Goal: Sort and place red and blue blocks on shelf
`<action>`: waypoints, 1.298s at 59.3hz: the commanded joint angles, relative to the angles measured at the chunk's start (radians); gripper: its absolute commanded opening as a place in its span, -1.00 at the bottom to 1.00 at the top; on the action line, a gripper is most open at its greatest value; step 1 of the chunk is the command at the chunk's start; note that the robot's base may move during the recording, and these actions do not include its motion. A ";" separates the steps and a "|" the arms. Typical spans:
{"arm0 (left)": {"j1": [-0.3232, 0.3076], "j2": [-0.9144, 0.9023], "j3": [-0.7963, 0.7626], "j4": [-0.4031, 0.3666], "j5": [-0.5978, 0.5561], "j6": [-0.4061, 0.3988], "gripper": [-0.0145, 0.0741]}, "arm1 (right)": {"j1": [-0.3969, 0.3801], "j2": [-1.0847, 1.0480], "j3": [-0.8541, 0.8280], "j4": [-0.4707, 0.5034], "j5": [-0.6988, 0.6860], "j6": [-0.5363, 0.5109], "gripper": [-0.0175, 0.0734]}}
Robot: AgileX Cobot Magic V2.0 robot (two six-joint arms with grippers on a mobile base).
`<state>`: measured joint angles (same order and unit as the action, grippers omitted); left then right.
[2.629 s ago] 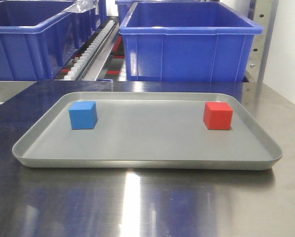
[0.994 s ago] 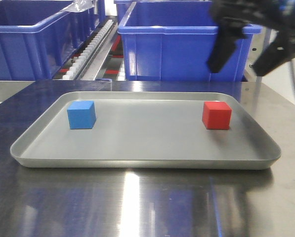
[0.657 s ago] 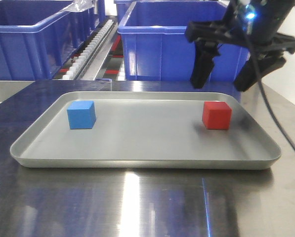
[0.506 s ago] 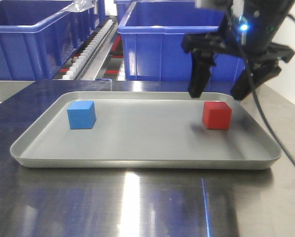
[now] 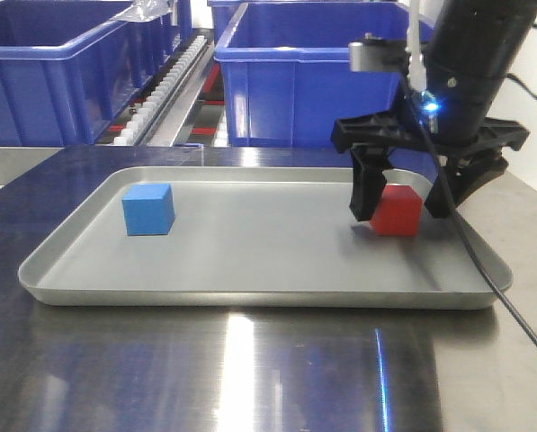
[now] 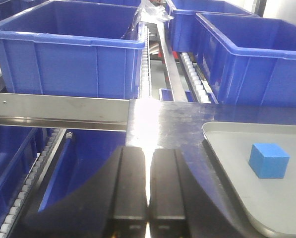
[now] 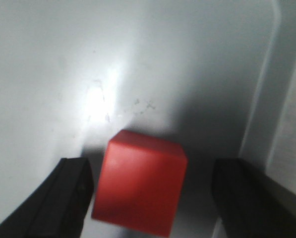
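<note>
Brushed steel surface (image 5: pixel 250 369) carrying one shallow grey tray (image 5: pixel 250 297).
The tray lies flat on the surface with its long side running left to right, and bare shiny steel shows in front and at both ends. On the tray a blue block (image 5: pixel 148 209) rests toward the far left and a red block (image 5: pixel 397 211) toward the far right, well apart.

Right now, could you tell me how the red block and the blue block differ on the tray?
The red block sits toward the right end of the tray in the front view; the blue block sits toward its left end. The red block is straddled by the open right gripper, a finger on either side; the blue block has nothing around it. Both are like-sized cubes resting flat on the tray.
</note>
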<state>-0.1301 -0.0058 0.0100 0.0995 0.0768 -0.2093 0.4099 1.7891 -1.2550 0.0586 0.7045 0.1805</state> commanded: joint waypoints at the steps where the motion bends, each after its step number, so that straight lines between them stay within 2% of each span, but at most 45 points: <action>1: -0.004 -0.017 0.035 -0.008 -0.089 0.000 -0.39 | -0.001 -0.040 -0.033 -0.011 -0.053 0.001 0.71; 15: -0.004 -0.017 0.035 -0.008 -0.089 0.000 -0.39 | -0.001 -0.019 -0.033 -0.011 -0.055 0.001 0.70; 20: -0.004 -0.017 0.035 -0.008 -0.089 0.000 -0.39 | -0.001 -0.014 -0.033 -0.011 -0.055 0.001 0.59; 28: -0.004 -0.017 0.035 -0.008 -0.089 0.000 -0.39 | -0.001 -0.016 -0.033 -0.016 -0.070 0.001 0.18; 32: -0.004 -0.017 0.035 -0.008 -0.089 0.000 -0.39 | -0.001 -0.022 -0.034 -0.025 -0.079 0.001 -0.13; 33: -0.004 -0.017 0.035 -0.008 -0.089 0.000 -0.39 | -0.001 -0.027 -0.035 -0.028 -0.080 0.001 -0.26; 37: -0.004 -0.017 0.035 -0.008 -0.089 0.000 -0.39 | -0.001 -0.049 -0.043 -0.035 -0.085 0.001 -0.52; 47: -0.004 -0.017 0.035 -0.008 -0.089 0.000 -0.39 | -0.001 -0.138 -0.071 -0.038 -0.095 0.001 -0.49; 62: -0.004 -0.017 0.035 -0.008 -0.089 0.000 -0.39 | -0.001 -0.399 -0.046 -0.042 -0.190 0.001 -0.49; 77: -0.004 -0.017 0.035 -0.008 -0.089 0.000 -0.39 | -0.039 -0.708 0.192 -0.042 -0.354 0.001 -0.49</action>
<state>-0.1301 -0.0058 0.0100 0.0995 0.0768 -0.2093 0.3950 1.1866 -1.1194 0.0296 0.4742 0.1845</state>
